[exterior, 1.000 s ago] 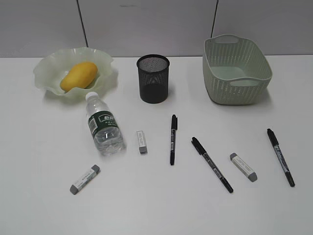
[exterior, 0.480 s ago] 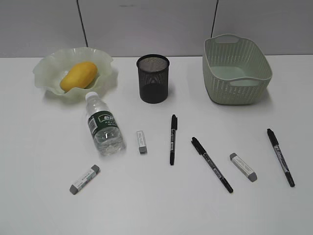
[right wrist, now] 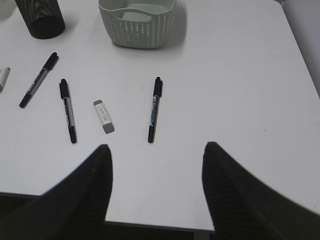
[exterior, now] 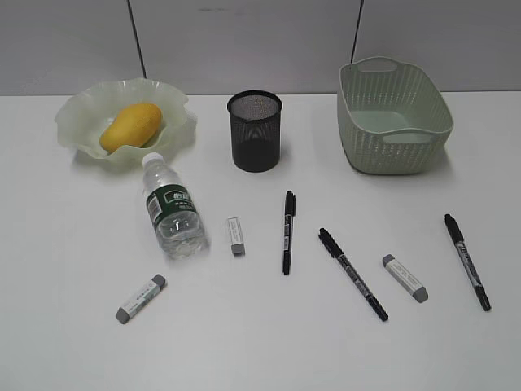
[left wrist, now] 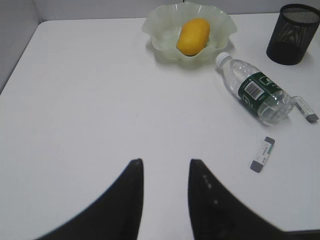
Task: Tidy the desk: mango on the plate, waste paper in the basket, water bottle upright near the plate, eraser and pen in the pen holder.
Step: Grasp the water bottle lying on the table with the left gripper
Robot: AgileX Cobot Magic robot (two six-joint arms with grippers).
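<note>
You've got the pen holder point(exterior: 255, 130) standing upright at the back middle of the desk point(exterior: 73, 326), so take everything from there. Left of it, the mango point(exterior: 130, 126) already lies in the plate point(exterior: 77, 106). The water bottle point(exterior: 172, 213) lies on its side in front and to the left of the pen holder, cap toward the plate's rim. Right of the pen holder stands the basket point(exterior: 393, 114); no waste paper shows on the desk.

In front of the pen holder, three pens lie flat: the nearest pen point(exterior: 288, 231) just ahead of it, the middle pen point(exterior: 352, 273) further out to the right, the far pen point(exterior: 466, 261) out in front of the basket. Three erasers too: the small eraser point(exterior: 235, 235) between bottle and nearest pen, the left eraser point(exterior: 141, 298) well out front-left, the right eraser point(exterior: 405, 278) between the middle and far pens.

Your left gripper point(left wrist: 165, 167) hovers over bare desk, well left of the pen holder, fingers a narrow gap apart, holding nothing. Your right gripper point(right wrist: 156, 155) is spread wide and empty, hanging above the desk just short of the far pen.
</note>
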